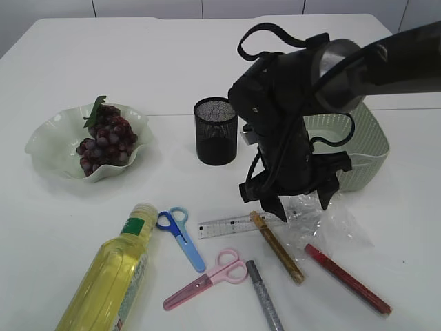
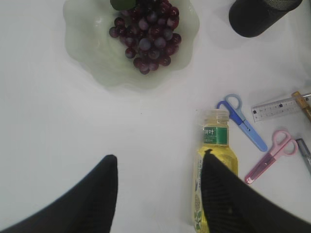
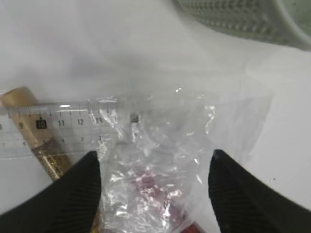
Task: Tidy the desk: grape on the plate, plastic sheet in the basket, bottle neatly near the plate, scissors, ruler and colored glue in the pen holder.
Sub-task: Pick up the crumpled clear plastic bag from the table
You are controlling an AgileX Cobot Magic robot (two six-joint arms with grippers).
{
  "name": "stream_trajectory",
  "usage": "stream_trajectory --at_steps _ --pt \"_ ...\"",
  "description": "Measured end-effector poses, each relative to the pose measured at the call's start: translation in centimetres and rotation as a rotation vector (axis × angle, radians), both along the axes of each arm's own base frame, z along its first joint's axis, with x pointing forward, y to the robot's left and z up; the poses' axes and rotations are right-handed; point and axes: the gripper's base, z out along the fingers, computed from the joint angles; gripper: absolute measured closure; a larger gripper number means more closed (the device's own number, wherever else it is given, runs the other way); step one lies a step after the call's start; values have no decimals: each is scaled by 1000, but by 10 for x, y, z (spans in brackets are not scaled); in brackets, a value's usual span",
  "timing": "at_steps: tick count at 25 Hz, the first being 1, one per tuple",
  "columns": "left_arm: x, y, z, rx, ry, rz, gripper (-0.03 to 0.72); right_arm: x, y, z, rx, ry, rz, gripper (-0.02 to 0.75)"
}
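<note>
Plastic sheet (image 3: 160, 160) lies crumpled over the ruler (image 3: 53, 127) end, between the spread fingers of the right gripper (image 3: 154, 194). Left gripper (image 2: 158, 194) hangs wide apart beside the bottle (image 2: 214, 165).

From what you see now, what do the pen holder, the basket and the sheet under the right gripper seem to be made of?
Pen holder: probably black metal mesh, matte; fine perforations show at its rim.
Basket: likely pale green moulded plastic, with a woven-look wall.
Plastic sheet: thin clear film, glossy; it is crinkled, glints, and the ruler shows through its edge. The right gripper hangs open above it.
</note>
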Motion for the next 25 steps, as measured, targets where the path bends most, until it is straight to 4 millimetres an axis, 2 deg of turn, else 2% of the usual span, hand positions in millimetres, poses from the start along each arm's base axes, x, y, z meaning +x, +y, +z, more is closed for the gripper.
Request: stream_trajectory --at_steps 16,21,25 --pt "0 0 0 1 0 -1 282 -1 1 -1 17 10 -10 244" --pt "0 0 0 1 0 -2 282 -1 1 -1 17 9 -12 281" --pt "0 0 0 2 -1 -3 282 -1 1 -1 17 9 -12 363"
